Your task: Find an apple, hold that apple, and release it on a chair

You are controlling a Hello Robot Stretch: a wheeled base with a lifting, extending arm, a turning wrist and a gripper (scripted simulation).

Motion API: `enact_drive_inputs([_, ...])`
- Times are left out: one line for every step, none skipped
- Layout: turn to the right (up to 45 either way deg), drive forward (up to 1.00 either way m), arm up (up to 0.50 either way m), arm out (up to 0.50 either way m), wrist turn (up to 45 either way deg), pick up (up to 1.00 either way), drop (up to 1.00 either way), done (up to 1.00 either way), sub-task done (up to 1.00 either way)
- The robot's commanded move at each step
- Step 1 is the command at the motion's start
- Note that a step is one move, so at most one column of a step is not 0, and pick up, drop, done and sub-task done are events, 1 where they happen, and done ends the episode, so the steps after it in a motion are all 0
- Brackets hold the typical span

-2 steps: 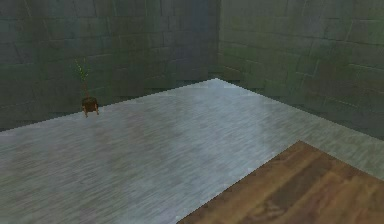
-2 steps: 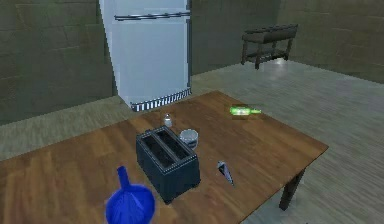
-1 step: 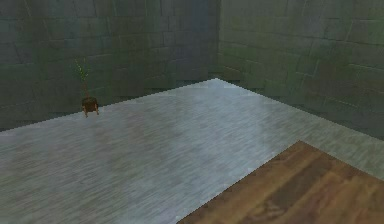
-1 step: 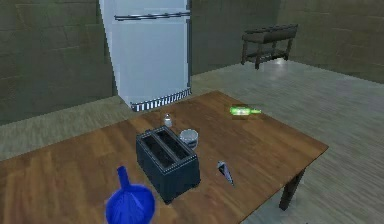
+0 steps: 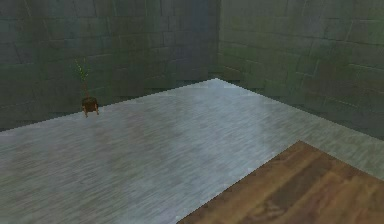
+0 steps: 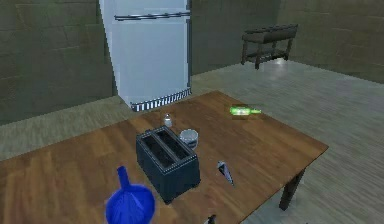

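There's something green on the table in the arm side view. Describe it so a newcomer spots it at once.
Start at the white fridge; the wooden table stands before it. Near the table's far edge lies a small, long green thing, alone. It is the table's one bright green item, apart from the dark toaster cluster.

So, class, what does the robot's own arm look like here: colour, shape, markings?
A small dark stub rises at the arm side view's bottom edge, against the wooden table. Whether it is part of the arm cannot be told; it bears no visible markings.
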Motion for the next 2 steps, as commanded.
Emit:
enact_drive_inputs([0.0, 0.0, 0.0, -0.08, 0.0, 0.0, 0.0, 0.0, 0.0])
enact_drive_inputs([0.0, 0.0, 0.0, 0.0, 0.0, 0.0, 0.0, 1.0, 0.0])
